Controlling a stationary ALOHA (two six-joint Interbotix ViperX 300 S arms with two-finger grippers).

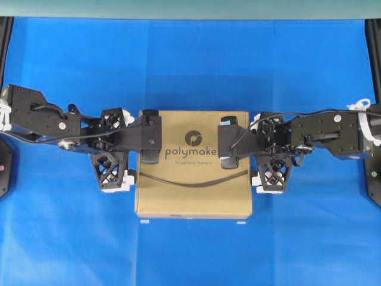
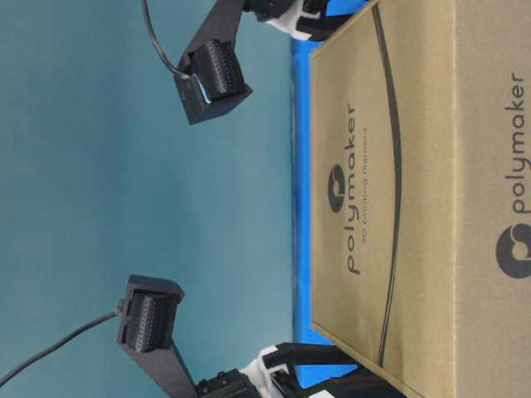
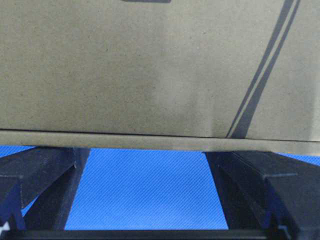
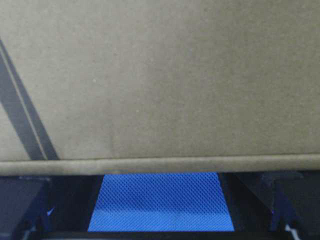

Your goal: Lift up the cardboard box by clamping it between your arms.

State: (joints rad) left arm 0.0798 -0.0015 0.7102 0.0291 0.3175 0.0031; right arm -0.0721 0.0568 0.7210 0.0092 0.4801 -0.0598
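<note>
Both end effectors are standing spread wide and holding nothing: the left end effector is sitting at the left side of the cardboard box, the right end effector at its right side, their fingers spread along the box's side faces. The box is lying flat at the middle of the blue tabletop, logo up. Whether either arm is already pressing the cardboard I cannot tell. To clamp well, both arms should probably be pushing inward evenly at matching points on opposite sides, keeping level, then rising together so the box is not tilting or slipping.
</note>
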